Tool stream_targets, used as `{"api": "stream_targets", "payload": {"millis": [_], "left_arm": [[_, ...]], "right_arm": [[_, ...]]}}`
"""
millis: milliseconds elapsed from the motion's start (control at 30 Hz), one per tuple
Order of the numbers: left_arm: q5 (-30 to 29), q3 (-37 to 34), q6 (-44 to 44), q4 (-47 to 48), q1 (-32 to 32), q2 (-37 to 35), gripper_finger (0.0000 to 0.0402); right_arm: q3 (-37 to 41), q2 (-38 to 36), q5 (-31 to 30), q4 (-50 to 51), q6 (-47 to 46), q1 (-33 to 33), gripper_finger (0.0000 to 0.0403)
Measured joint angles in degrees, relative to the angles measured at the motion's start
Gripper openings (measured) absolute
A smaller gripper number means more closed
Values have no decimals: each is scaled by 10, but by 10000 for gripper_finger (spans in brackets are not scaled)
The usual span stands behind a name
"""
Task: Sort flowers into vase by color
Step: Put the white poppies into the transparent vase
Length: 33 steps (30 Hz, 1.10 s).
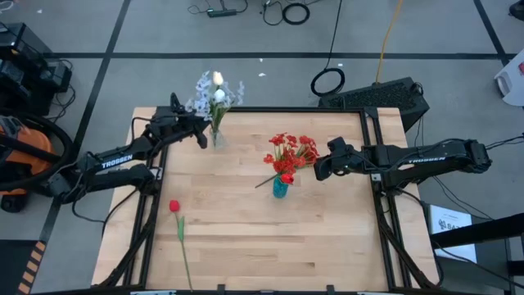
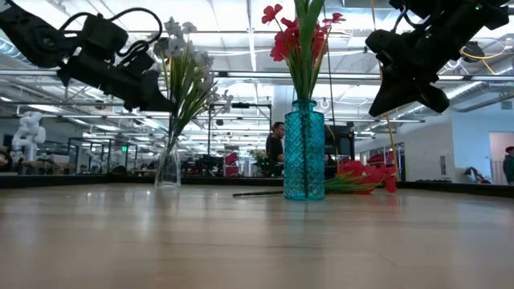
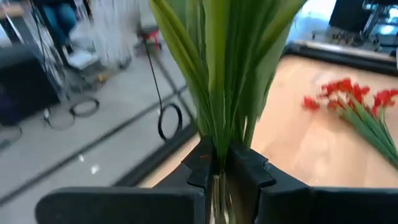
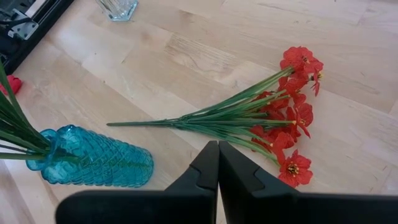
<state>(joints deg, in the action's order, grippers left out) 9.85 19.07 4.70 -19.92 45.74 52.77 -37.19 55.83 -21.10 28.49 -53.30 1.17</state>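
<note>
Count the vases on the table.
2. The clear glass vase stands near the far edge with the white flowers in it; the teal vase stands mid-table holding red flowers. None looks hidden.

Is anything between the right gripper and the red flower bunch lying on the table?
Nothing visible. The shut right gripper hangs directly over the loose red flower bunch lying on the bare wooden table; the teal glass vase stands off to one side.
</note>
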Motion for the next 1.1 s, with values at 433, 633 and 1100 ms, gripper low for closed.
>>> {"api": "stream_targets", "payload": {"millis": [433, 633, 1100], "left_arm": [[28, 0, -44, 48, 0, 0, 41], [30, 0, -44, 70, 0, 0, 41], [34, 0, -43, 85, -1, 0, 41]], "right_arm": [[0, 0, -2, 0, 2, 0, 2], [0, 0, -4, 0, 2, 0, 2], [0, 0, -14, -13, 0, 0, 2]]}}
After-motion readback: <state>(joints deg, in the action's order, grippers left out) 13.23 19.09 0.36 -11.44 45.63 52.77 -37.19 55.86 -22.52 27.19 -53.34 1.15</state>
